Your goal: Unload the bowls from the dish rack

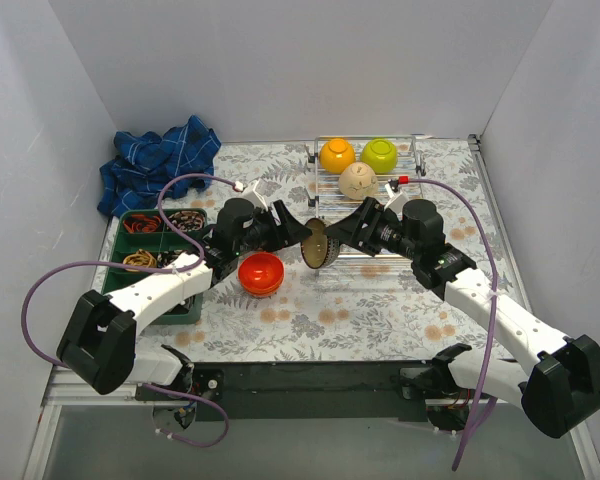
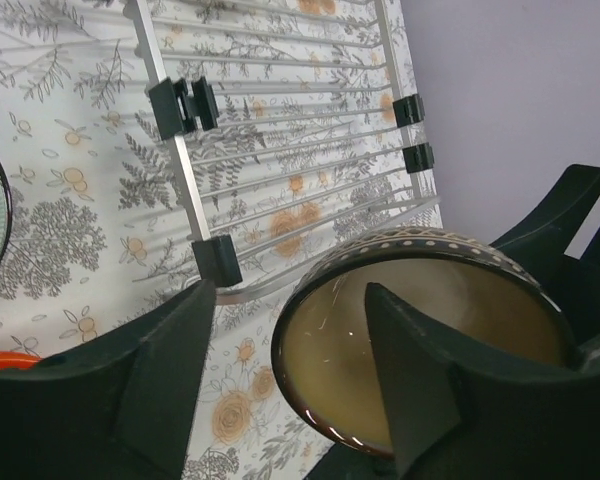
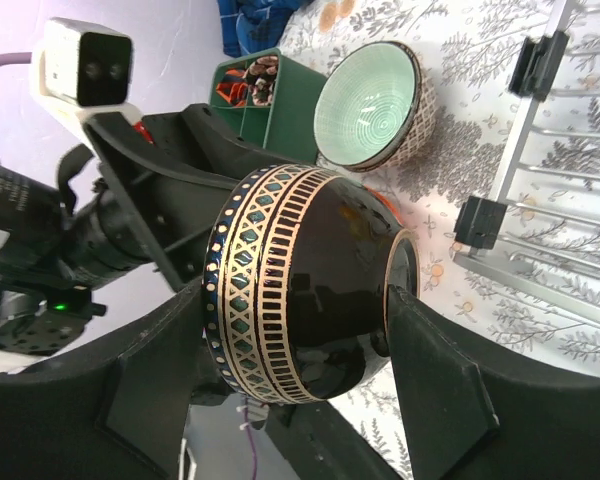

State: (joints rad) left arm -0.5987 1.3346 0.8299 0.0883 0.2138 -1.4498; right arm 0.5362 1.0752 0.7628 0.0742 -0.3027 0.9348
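Grips brown bowl (image 3: 300, 290) in right jaws; holds left jaws open astride rim. Risks drop onto tabletop (image 1: 380, 320) through early release.

Six bowls can be counted. One dark brown bowl (image 1: 315, 244) sits between the two grippers, the left gripper (image 1: 298, 236) and the right gripper (image 1: 334, 238). Three more lie beyond the right gripper in the one dish rack (image 1: 408, 166): one orange-yellow bowl (image 1: 337, 155), one lime green bowl (image 1: 379, 154) and one speckled beige bowl (image 1: 358, 181). One red-orange bowl (image 1: 261, 272) shows on the near side of the left gripper; whether a second nests under it cannot be told. One bowl with a pale blue-green inside (image 3: 368, 100) appears past the right gripper's fingers in its wrist view. To the left gripper's outer side are one green tray (image 1: 130, 243) and one blue cloth (image 1: 160, 165).
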